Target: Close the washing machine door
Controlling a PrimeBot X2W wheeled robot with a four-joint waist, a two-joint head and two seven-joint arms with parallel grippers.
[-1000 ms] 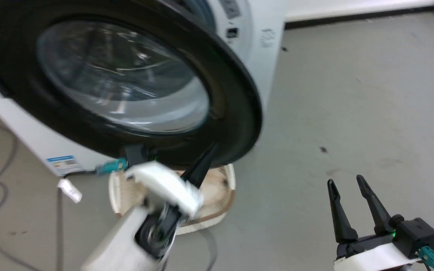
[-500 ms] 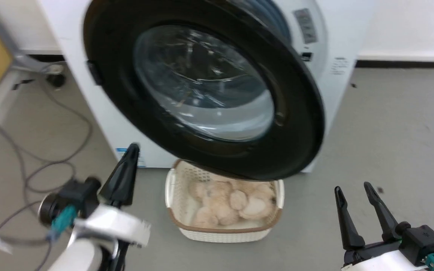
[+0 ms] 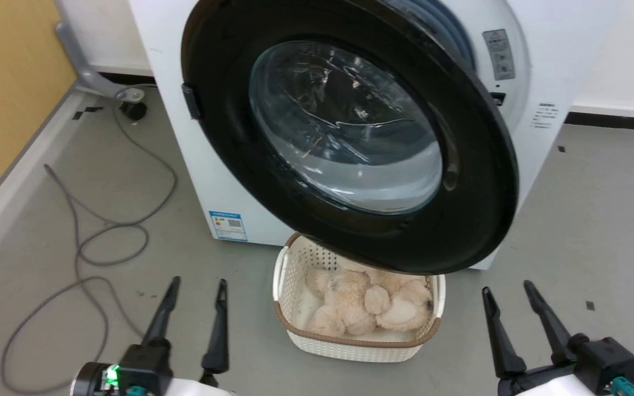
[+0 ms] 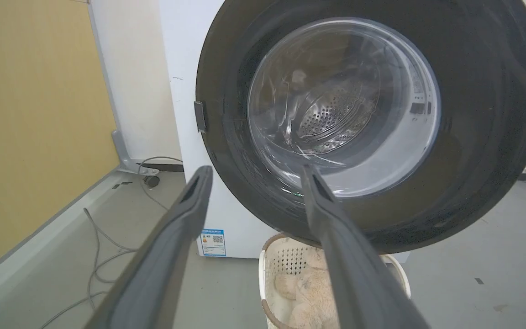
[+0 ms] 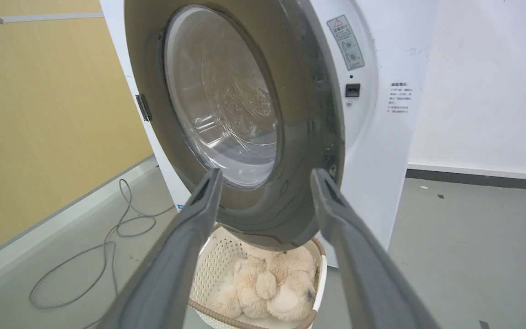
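- Washing machine door (image 3: 476,181) is hanging ajar ahead of both grippers, which are sitting nearest the head camera, well above the grey floor (image 3: 570,220).
- Left gripper (image 3: 197,283) is holding its two dark fingers apart and gripping nothing. Right gripper (image 3: 507,287) is spread the same way, also empty.
- Just beyond and between them, a cream plastic basket (image 3: 350,349) is resting on the floor, cradling a beige plush toy (image 3: 361,302).
- The door's lower edge is overhanging the basket's far rim. Its left side is meeting the machine, while its right side is standing clear of the front, exposing the blue-grey gasket (image 3: 449,38).
- The perforated steel drum (image 4: 331,114) is showing through the glass window (image 3: 344,126).
- Behind it, the white washing machine (image 3: 201,165) is wearing a blue sticker (image 3: 228,225) low down.
- A grey cable (image 3: 102,242) is looping leftward.
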